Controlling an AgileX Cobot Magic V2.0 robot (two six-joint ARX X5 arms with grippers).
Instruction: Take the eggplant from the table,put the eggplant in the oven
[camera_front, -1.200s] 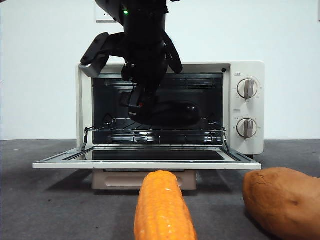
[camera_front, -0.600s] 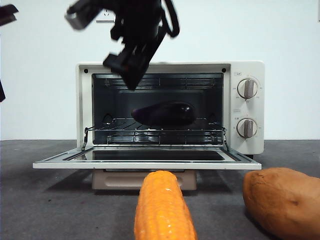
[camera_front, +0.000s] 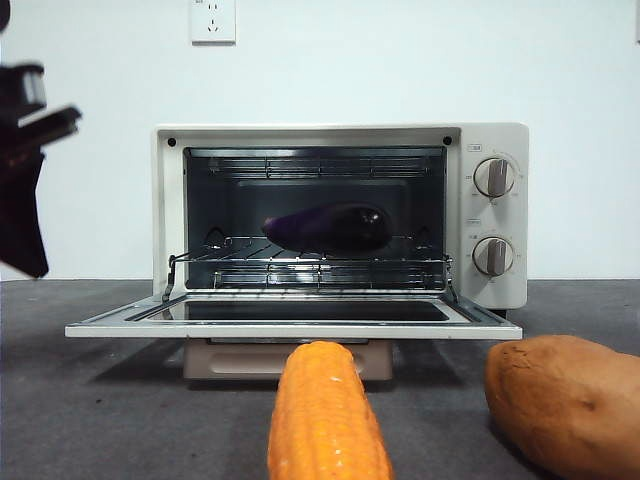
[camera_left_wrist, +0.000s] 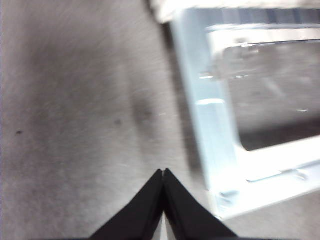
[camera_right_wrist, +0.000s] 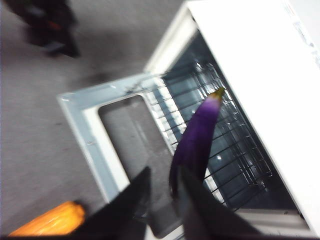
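Note:
The dark purple eggplant (camera_front: 330, 227) lies on the wire rack (camera_front: 310, 265) inside the cream-white oven (camera_front: 500, 140), whose door (camera_front: 290, 328) hangs open and flat. From above, the right wrist view shows the eggplant (camera_right_wrist: 197, 135) resting on the rack with its stem end pointing into the oven (camera_right_wrist: 260, 55). My right gripper (camera_right_wrist: 165, 172) is open, raised well above the eggplant and out of the front view. My left gripper (camera_left_wrist: 163, 172) is shut and empty over the table, beside the door (camera_left_wrist: 215, 145). Its arm (camera_front: 25, 170) shows dark at the left edge.
An orange-yellow corn cob (camera_front: 325, 420) lies on the dark grey table in front of the door. A brown sweet potato (camera_front: 565, 400) sits at the front right. The corn cob (camera_right_wrist: 50, 220) also shows in the right wrist view. A wall socket (camera_front: 212, 20) is behind the oven.
The gripper that held the eggplant in the oven let it go, rose and left the front view. The eggplant stays on the rack. A dark arm has come in at the left edge.

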